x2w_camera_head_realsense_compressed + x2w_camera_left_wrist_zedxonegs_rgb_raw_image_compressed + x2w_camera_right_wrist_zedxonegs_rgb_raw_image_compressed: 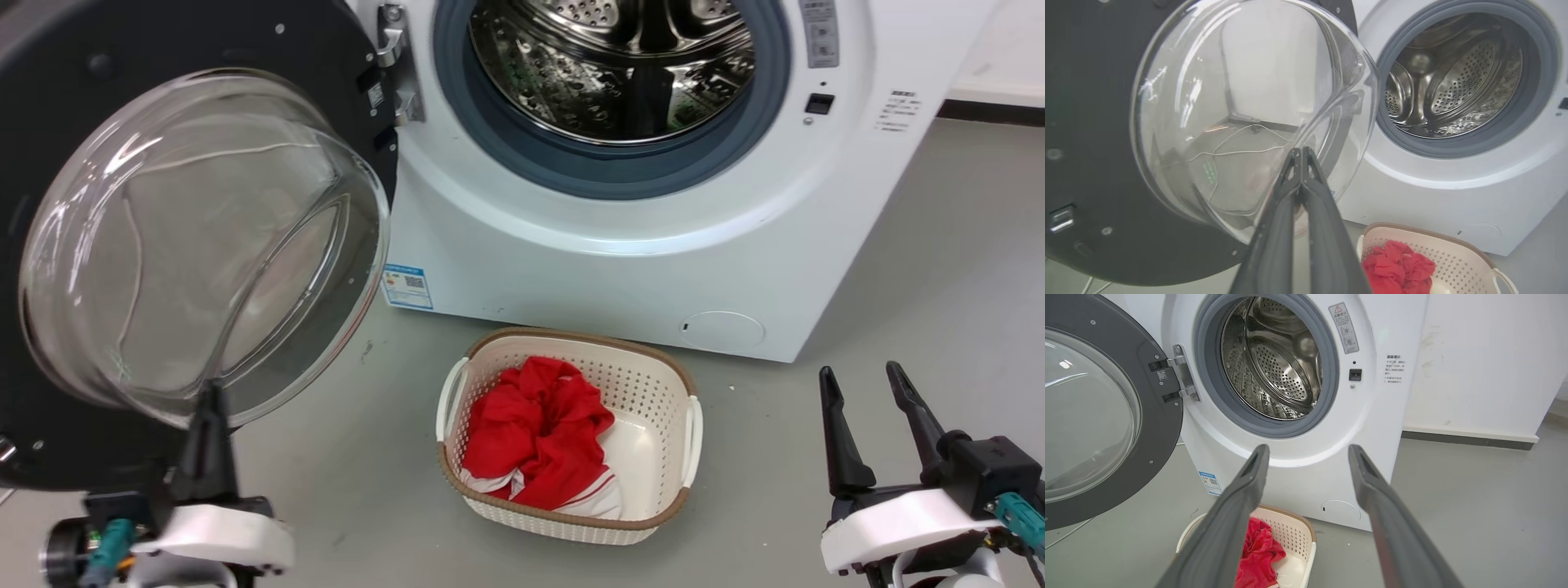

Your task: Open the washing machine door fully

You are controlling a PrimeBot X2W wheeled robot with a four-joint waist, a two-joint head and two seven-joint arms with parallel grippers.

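Glass on the washing machine door (204, 237), lower left, looks slick: your pinched-together left end effector (211, 392) may skid.

The head camera looks down from up high at the washing machine (571, 269), the floor (939, 286) and the basket (563, 523). The left wrist camera sits very close to the open door (1086, 102), facing its glass. The right wrist camera is farther back, facing the drum (1278, 367). All three see door, drum and basket
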